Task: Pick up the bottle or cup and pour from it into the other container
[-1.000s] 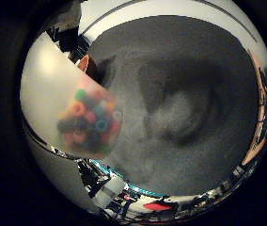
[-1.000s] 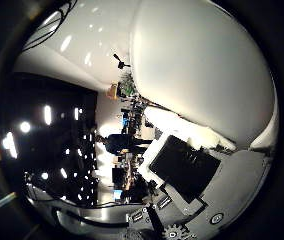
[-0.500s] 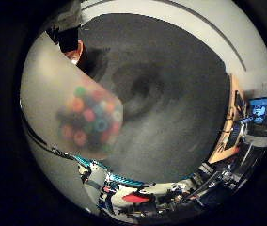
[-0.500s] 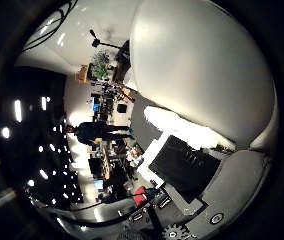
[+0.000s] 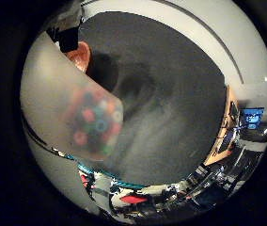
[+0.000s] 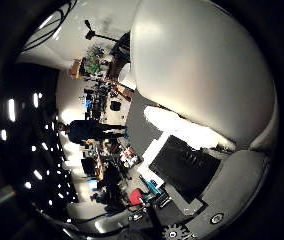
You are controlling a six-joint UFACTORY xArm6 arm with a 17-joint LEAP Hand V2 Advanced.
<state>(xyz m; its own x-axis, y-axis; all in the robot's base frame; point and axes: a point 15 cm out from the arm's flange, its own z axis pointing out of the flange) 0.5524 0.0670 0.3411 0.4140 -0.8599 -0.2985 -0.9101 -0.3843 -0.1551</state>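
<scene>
In the right little finger side palm view a translucent white cup (image 5: 63,94) lies close against the palm, with several coloured beads (image 5: 94,121) showing through its wall. Past its rim an orange container (image 5: 80,58) stands on the dark grey mat (image 5: 176,94). In the right thumb side palm view the cup's white wall (image 6: 197,70) fills much of the picture. My right hand (image 6: 187,168) shows there as black and white finger parts lying against that wall, curled round the cup.
The mat lies on a white table (image 5: 239,49). A black object (image 5: 70,40) sits beside the orange container. Desks, a screen (image 5: 253,117) and room clutter (image 6: 102,100) lie beyond the table.
The whole background has shifted while the cup stays fixed against the palm, so the hand has moved with the cup. The orange container now shows more fully past the cup's rim.
</scene>
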